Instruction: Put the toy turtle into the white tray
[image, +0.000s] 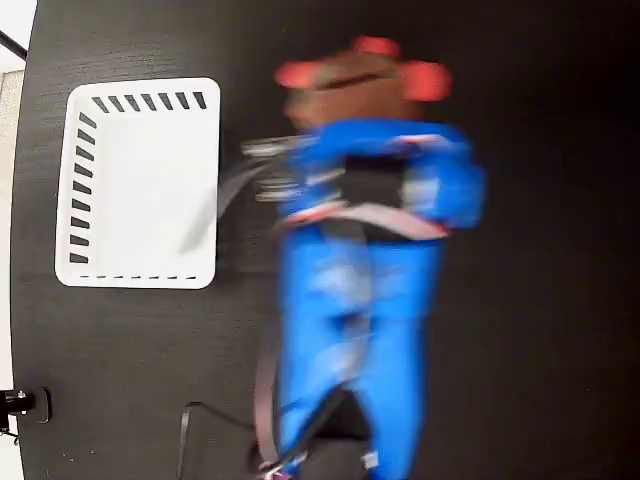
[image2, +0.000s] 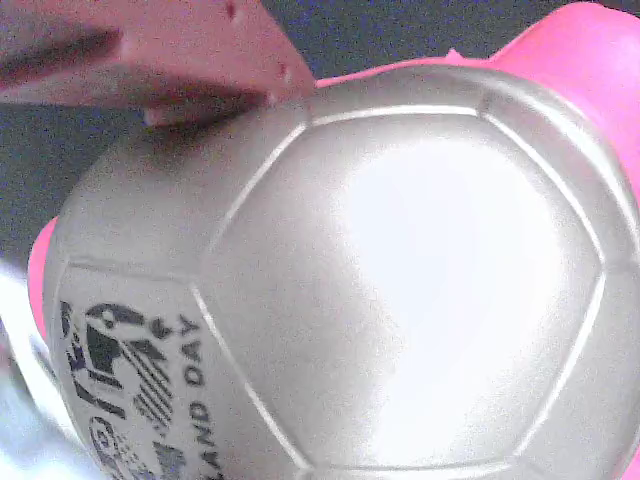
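At the arm's 12 o'clock, the toy turtle (image: 350, 82) lay against my gripper (image: 345, 105); I could not tell whether it was closed. White tray (image: 140, 180), at 9 o'clock, was empty; transfer remained.

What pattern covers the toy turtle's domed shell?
Panel seams like a football's, on the tan-gold domed shell, clearest in the wrist view.
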